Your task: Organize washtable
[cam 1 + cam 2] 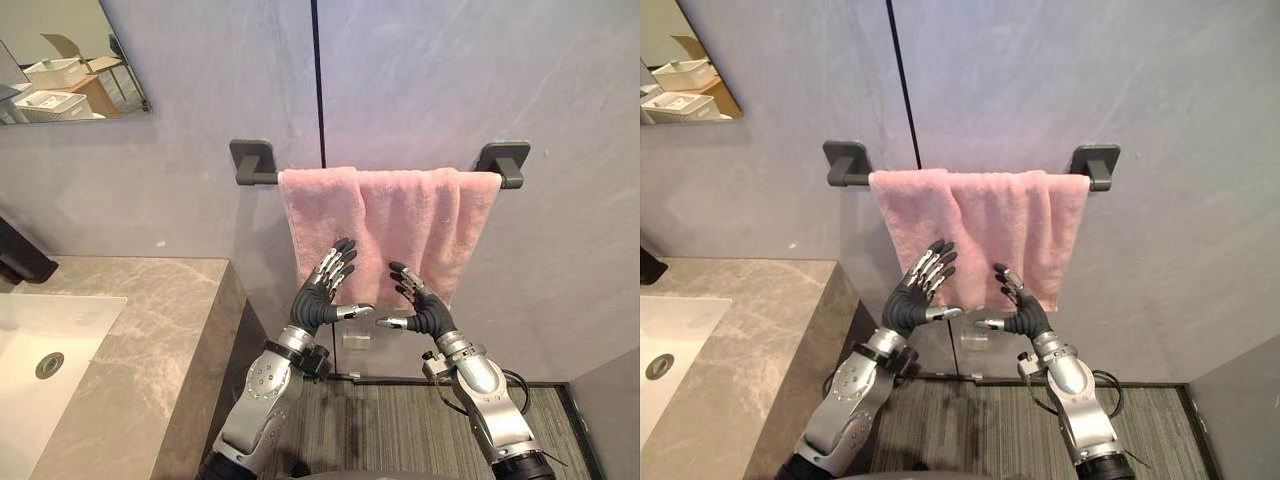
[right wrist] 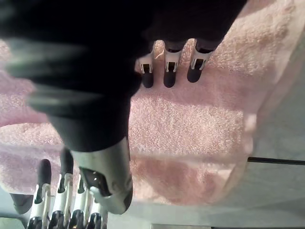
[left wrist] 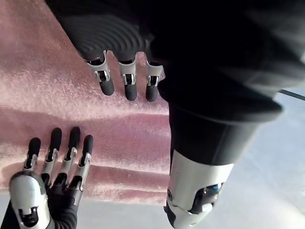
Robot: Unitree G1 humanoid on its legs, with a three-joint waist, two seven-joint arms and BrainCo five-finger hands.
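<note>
Left hand (image 1: pixel 318 295) was raised, fingers straight and slightly fanned, thumb pointing toward the right hand (image 1: pixel 425 312), which was posed likewise. Both stood before the lower part of the pink terry towel (image 1: pixel 390 215). It was draped over a dark horizontal wall bar (image 1: pixel 256 179), hanging straight down, its width running left to right. Contact could not be confirmed.

A dark rail (image 1: pixel 258 178) on the far grey wall (image 1: pixel 450 70) carries a pink towel (image 1: pixel 400 215) draped over it. At left, a marble counter (image 1: pixel 170 340) holds a white sink (image 1: pixel 60 315).
</note>
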